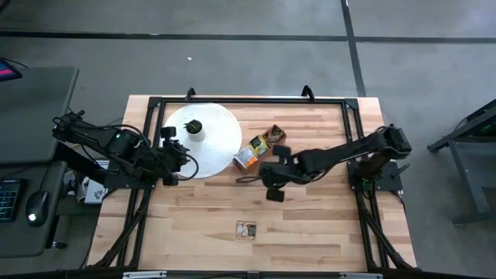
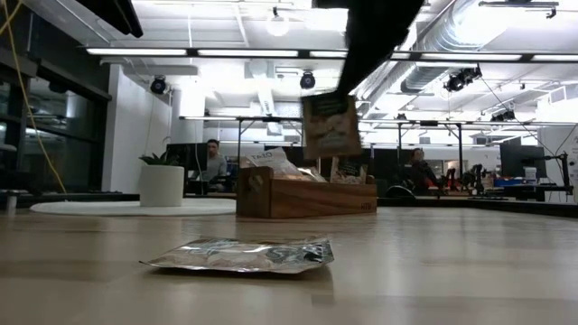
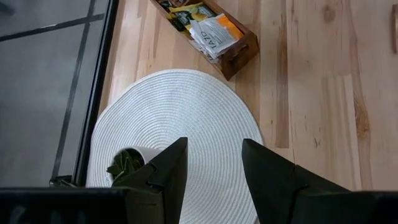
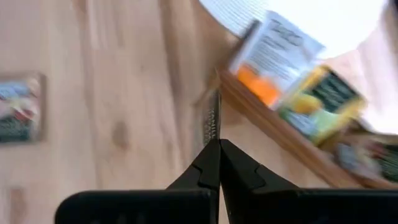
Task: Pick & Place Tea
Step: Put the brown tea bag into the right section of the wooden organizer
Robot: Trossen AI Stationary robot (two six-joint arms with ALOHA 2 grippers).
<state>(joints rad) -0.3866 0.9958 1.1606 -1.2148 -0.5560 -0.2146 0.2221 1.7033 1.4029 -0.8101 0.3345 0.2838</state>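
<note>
Black fingers of the right gripper (image 4: pixel 214 158) are pinched fully together on the top edge of 1 thin tea sachet (image 2: pixel 330 126), which hangs edge-on below them and clear of the table (image 1: pixel 310 225). In the high view this gripper (image 1: pixel 276 180) sits near table centre, with the wooden box (image 1: pixel 259 147) close by at about 11 o'clock from it. The grip covers only a narrow strip of the sachet, so the judged risk is slip or swing: a quick wrist move could twist the packet out of the fingers, or leave it angled so that it catches on the box wall or on the sachets already standing in the box (image 4: pixel 280 62) instead of dropping between them. The nearest compartment looks well filled, so a release over it may leave the packet perched on top or sliding out onto the white round mat (image 1: pixel 209 139). From the gripper, a 2nd sachet (image 1: pixel 246 229) lies flat on the table at about 7 o'clock, well apart, still to be collected; the low view shows it as a foil packet (image 2: pixel 239 255) in the foreground. The left gripper (image 3: pixel 214 168) waits at about 9 o'clock over the edge of the mat, fingers apart and holding nothing, beside a small potted plant (image 1: pixel 194 126).
</note>
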